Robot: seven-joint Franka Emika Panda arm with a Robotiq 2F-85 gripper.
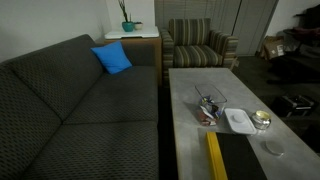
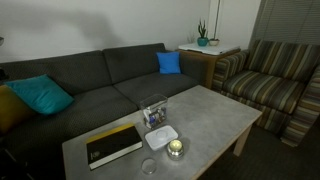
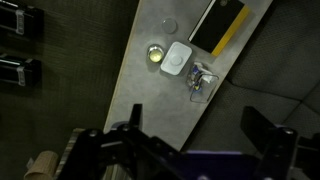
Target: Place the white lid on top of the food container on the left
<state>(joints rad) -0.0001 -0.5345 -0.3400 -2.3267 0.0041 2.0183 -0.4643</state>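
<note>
Only the wrist view shows the claw (image 3: 198, 125). Its two fingers (image 3: 133, 120) are spread wide with nothing between them, and it hangs high above the bench (image 3: 150, 95), well apart from everything on it. That view looks straight down, so the layout reads plainly. Both exterior views give the room instead, and only one of them takes in a teal cushion (image 2: 40, 95) at the sofa's (image 2: 100, 80) near end.

The white lid (image 3: 178, 58) is a flat rounded rectangle with a raised rim. It lies face-up on the bench, uncovered. The food container (image 3: 203, 80) stands just beside it, clear-walled with dark and reddish contents, and its top is open.

On the lid's other side, very close, is a small round container (image 3: 156, 54) with yellowish contents. Whether the two touch cannot be told. A grey disc (image 3: 170, 25) lies a little further on, and a black book (image 3: 220, 25) with a yellow edge is nearby. Nothing lies across the lid or the food container.

Around the bench are a blue cushion (image 2: 169, 62), a striped armchair (image 2: 270, 85) and a side table (image 2: 205, 50) bearing a potted plant (image 2: 203, 35).
</note>
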